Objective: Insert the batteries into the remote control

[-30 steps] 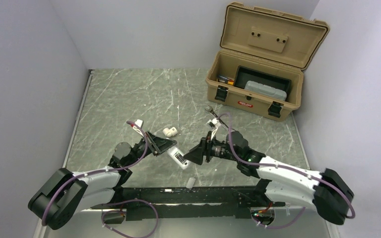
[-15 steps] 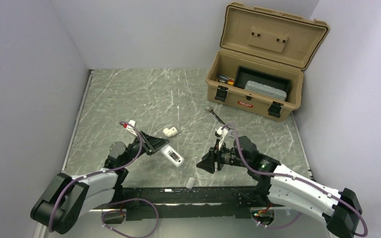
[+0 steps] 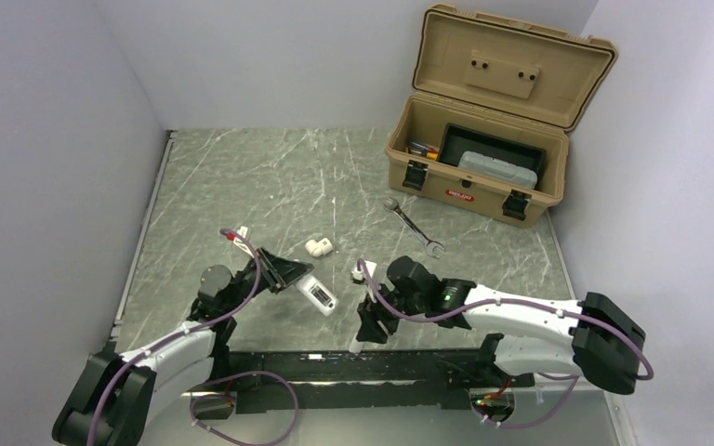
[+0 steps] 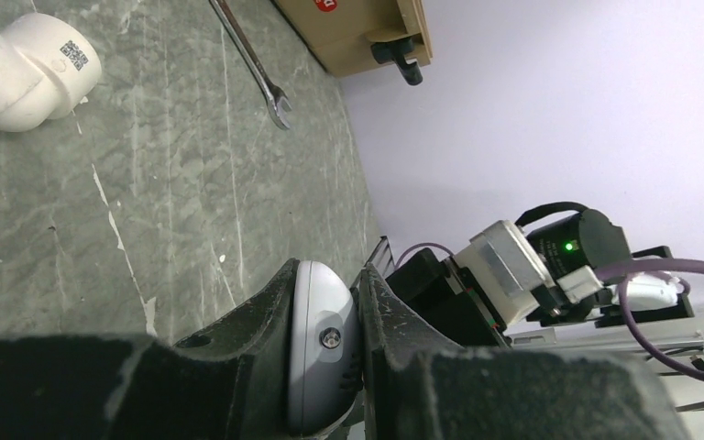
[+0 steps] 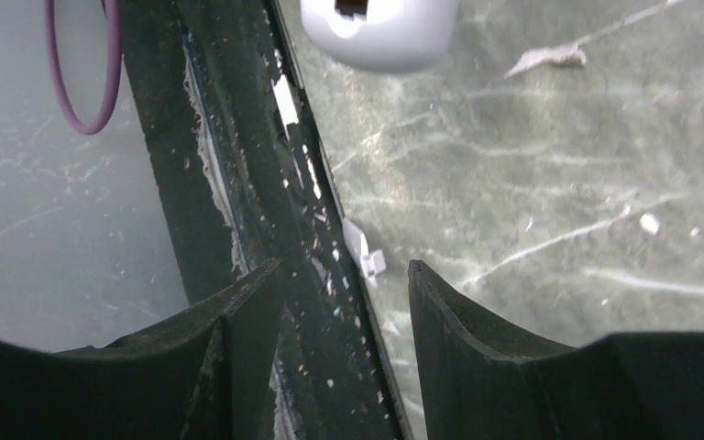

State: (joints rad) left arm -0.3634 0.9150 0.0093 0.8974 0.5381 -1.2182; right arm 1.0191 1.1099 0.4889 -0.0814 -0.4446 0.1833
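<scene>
Grey marbled table (image 3: 242, 186), with an open tan plastic toolbox (image 3: 469, 190) at its two o'clock. The left gripper (image 3: 299, 279) clamps one end of the small flat white plastic remote control (image 3: 320, 295), near the table's six o'clock. The right gripper (image 5: 344, 270), at the remote's four o'clock, stands parted and empty. A long silver wrench (image 3: 412, 226) lies at the remote's one o'clock and a stubby white pipe elbow (image 3: 318, 247) at twelve. The batteries cannot be made out. The remote is probably light, rigid and slippery, so grip its narrow edges and leave the battery bay free.
</scene>
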